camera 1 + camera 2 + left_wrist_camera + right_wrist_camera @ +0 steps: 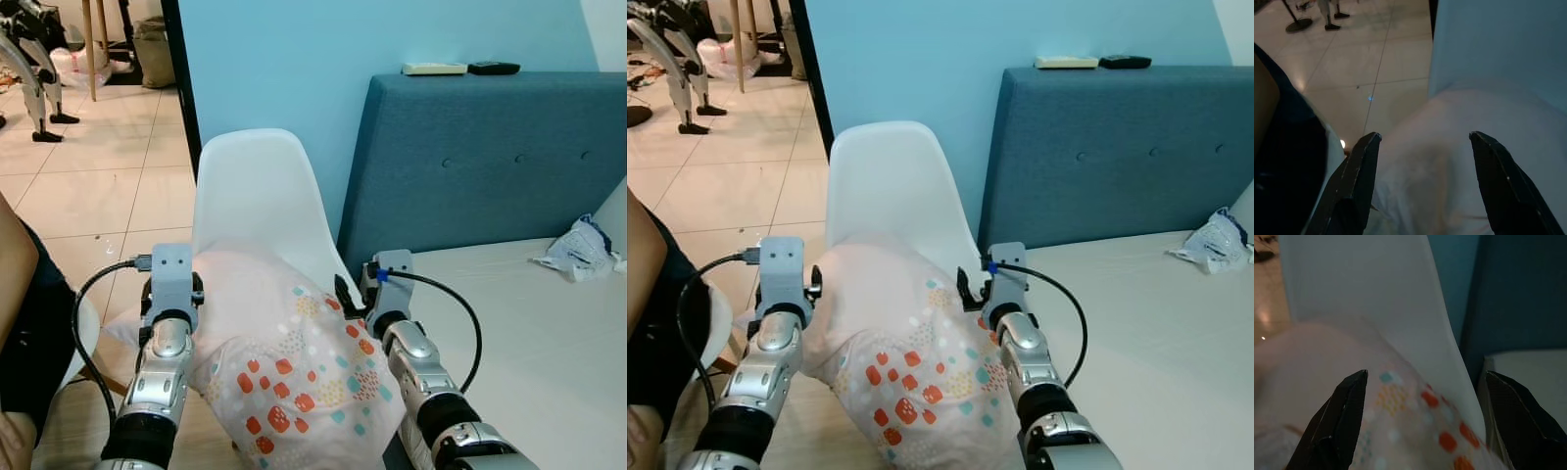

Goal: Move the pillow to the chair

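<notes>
You have the pillow (284, 362) between your 2 arms, lying on the seat of the white chair (257, 196), its far end leaning against the chair's back. It is pale pink with red, orange and teal spots on the near half.

Your left gripper (1422, 142) sits at the pillow's left side. Its 2 fingers (1359, 181) are spread wide, and the pale fabric bulges up between them; you cannot tell whether they press on it. Your right gripper (1425, 377) is at the pillow's right side, near the chair's right edge. Its jaws are also wide apart, with the spotted fabric and the chair's rim between them, and nothing gripped.

Just right of the chair you see the bed (549, 333) with its blue headboard (490, 157). A crumpled bag (580, 250) lies on the mattress, and 2 remotes (460, 69) rest on top of the headboard. A person's arm (15, 264) shows at your left.
</notes>
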### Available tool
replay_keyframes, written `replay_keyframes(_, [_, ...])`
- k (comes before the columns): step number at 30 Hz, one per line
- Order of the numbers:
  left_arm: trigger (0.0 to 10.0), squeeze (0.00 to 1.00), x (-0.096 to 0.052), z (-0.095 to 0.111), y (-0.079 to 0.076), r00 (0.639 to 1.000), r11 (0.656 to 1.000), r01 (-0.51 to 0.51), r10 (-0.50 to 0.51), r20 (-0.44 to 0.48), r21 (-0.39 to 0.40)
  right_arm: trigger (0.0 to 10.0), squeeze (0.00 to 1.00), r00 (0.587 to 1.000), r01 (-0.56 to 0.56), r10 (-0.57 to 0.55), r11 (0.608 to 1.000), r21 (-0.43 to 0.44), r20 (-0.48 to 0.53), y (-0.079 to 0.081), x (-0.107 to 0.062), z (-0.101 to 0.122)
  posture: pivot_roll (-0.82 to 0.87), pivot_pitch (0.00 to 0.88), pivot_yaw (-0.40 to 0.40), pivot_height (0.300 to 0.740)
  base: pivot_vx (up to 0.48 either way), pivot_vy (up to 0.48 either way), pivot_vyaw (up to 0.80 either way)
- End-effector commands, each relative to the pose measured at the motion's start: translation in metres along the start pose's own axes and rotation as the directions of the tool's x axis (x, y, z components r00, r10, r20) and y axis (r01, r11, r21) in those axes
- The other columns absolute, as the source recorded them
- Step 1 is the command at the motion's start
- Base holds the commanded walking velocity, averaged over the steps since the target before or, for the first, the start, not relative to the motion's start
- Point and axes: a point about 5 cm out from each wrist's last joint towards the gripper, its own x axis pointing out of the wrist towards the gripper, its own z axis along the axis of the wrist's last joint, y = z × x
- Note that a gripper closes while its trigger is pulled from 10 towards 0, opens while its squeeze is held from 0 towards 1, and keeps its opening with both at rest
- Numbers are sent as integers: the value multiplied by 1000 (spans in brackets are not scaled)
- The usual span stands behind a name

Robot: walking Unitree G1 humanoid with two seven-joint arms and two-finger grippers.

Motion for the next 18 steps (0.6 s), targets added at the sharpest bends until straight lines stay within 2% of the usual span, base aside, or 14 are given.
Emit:
replay_keyframes(1, [10000, 0, -3, -6, 1, 1000, 999, 19, -19, -2, 30, 10000, 0, 1000, 25, -25, 1000, -1, -10, -3, -4, -6, 1, 1, -43, 740, 0, 0, 0])
replay_keyframes(8, [10000, 0, -6, -15, -4, 997, 997, 64, -62, -36, 51, 10000, 0, 999, 34, -34, 999, 4, -33, -4, -9, -14, -2, 15, -46, 740, 0, 0, 0])
replay_keyframes(10, [10000, 0, -9, -16, -10, 995, 996, 85, -84, -46, 31, 10000, 0, 999, 16, -16, 1000, 5, -37, 1, -12, -17, -5, 21, -47, 740, 0, 0, 0])
replay_keyframes(16, [10000, 0, -11, -17, -13, 996, 997, 76, -75, -58, 27, 10000, 0, 999, -2, 2, 1000, -2, -39, 7, -11, -17, -5, 31, -48, 740, 0, 0, 0])
replay_keyframes(18, [10000, 0, -9, -17, -12, 995, 995, 81, -78, -60, 49, 10000, 0, 999, 1, -1, 1000, -2, -48, 6, -10, -18, -6, 34, -48, 740, 0, 0, 0])
